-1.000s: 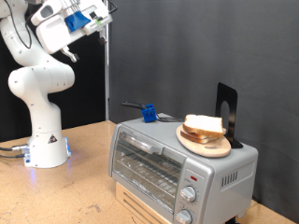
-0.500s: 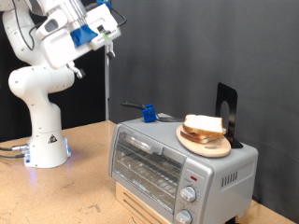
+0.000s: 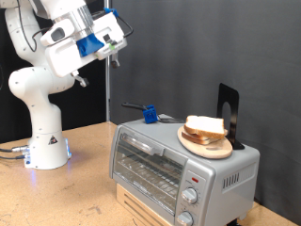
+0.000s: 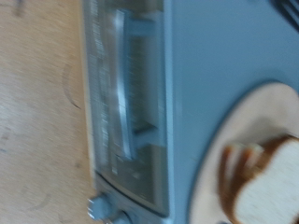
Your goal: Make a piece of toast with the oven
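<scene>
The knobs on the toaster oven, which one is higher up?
In the exterior view, the knob right below the red light is higher; the other knob sits beneath it, near the oven's bottom corner.

wall: black curtain (image 3: 188, 47) | floor: wooden tabletop (image 3: 85, 184) | light: even, probably indoor

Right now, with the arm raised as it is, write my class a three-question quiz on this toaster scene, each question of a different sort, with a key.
1. True or false: the oven door is shut.
2. Multiple choice: the bread slices rest on
A) the oven's wire rack
B) a round wooden plate on top of the oven
C) the table
3. Fill the gap: the pincer is high in the air towards the exterior view's ____, above the oven and touching nothing.

Key: 1 true; 2 B; 3 left.
</scene>
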